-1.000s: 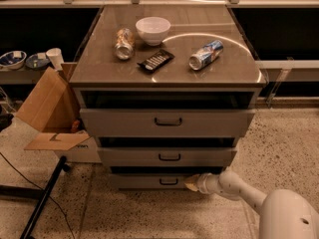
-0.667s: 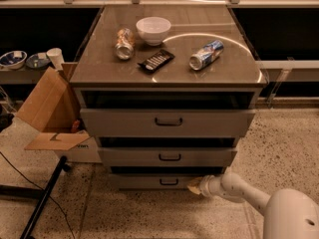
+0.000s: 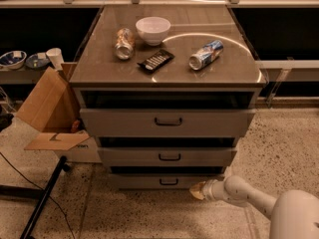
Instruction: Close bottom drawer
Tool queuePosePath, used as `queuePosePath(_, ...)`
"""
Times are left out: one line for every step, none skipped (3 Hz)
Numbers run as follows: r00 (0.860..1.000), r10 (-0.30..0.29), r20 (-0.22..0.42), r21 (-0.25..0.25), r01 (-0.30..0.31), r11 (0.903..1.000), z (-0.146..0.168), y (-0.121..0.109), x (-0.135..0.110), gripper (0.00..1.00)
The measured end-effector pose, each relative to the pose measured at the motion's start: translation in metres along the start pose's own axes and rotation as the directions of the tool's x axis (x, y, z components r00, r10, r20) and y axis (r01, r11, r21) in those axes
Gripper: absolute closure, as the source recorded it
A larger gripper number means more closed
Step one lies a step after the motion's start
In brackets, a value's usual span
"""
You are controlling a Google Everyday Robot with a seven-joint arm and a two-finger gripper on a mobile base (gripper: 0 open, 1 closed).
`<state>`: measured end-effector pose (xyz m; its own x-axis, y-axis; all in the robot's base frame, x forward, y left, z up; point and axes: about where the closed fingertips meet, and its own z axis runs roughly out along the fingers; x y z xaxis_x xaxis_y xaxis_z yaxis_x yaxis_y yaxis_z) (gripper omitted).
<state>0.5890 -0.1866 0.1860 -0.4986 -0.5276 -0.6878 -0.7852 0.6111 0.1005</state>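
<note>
The bottom drawer point(image 3: 167, 181) is the lowest and slimmest of three grey drawer fronts, with a small black handle. It stands pulled out a little from the cabinet. My gripper point(image 3: 197, 190) is at the end of the white arm point(image 3: 239, 192), low near the floor, just right of the handle and at the drawer front's lower right part. It looks close to or touching the front panel.
The middle drawer point(image 3: 168, 156) and top drawer point(image 3: 168, 121) sit above. On the cabinet top are a white bowl point(image 3: 153, 30), two cans point(image 3: 124, 43) point(image 3: 206, 55) and a black wrapped snack bar. An open cardboard box point(image 3: 52, 112) stands at left, with a black stand leg point(image 3: 42, 199) on the floor.
The gripper has stayed at the drawer front's lower right, shifting only slightly. The bottom drawer shows no clear movement.
</note>
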Motion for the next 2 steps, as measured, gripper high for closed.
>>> queuePosePath(1.000,0.001,-0.016,-0.017,-0.001,0.9998,-0.009,0.009,0.013,1.00)
queuePosePath(1.000,0.001,-0.030,-0.032,-0.002,0.9995,-0.018,0.019,0.027,1.00)
